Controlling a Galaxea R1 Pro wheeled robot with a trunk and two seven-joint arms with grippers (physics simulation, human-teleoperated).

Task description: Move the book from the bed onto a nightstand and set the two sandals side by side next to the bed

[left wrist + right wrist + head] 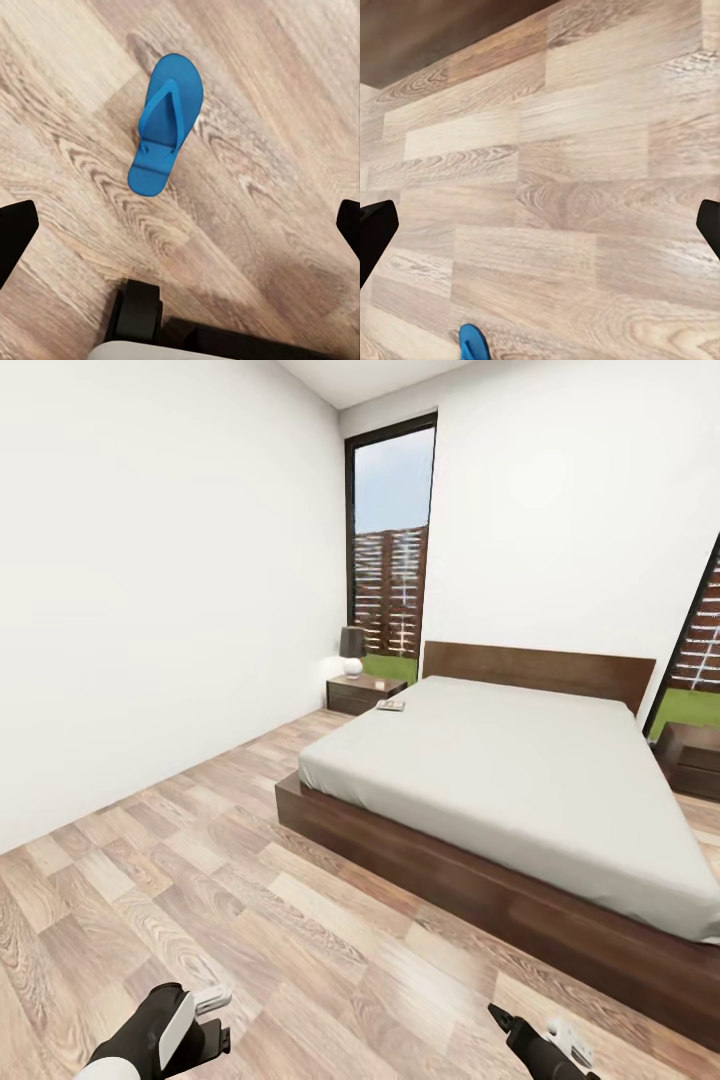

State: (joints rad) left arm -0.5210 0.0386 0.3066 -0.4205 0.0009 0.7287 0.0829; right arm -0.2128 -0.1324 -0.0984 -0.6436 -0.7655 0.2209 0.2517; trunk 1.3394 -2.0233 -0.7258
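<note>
Standing on the wood-plank floor (pixel 200 860) of the bedroom, the robot faces the bed (pixel 520 780), which fills the centre and right of the head view. The book (pixel 390 706) lies on the mattress at its far left corner, just beside the nightstand (pixel 362 690) that carries a lamp (pixel 352 650); a second nightstand (pixel 690 755) sits at the right edge of the frame. The left gripper (pixel 180 225) hangs with its jaws spread wide and nothing between them, and one blue sandal (pixel 166 120) lies flat on the floor in the upper centre of the left wrist view, well short of the fingertips. The right gripper (pixel 540 225) is likewise wide open and empty over bare planks, with a sliver of the same sandal (pixel 472 343) at the bottom edge of its view. From here the likeliest trouble is a poor grasp: the sandal is thin and flat, so fingers closing too high may skid over the sole or catch only the strap. With only one sandal in view, pairing them neatly beside the bed frame will also need care.
</note>
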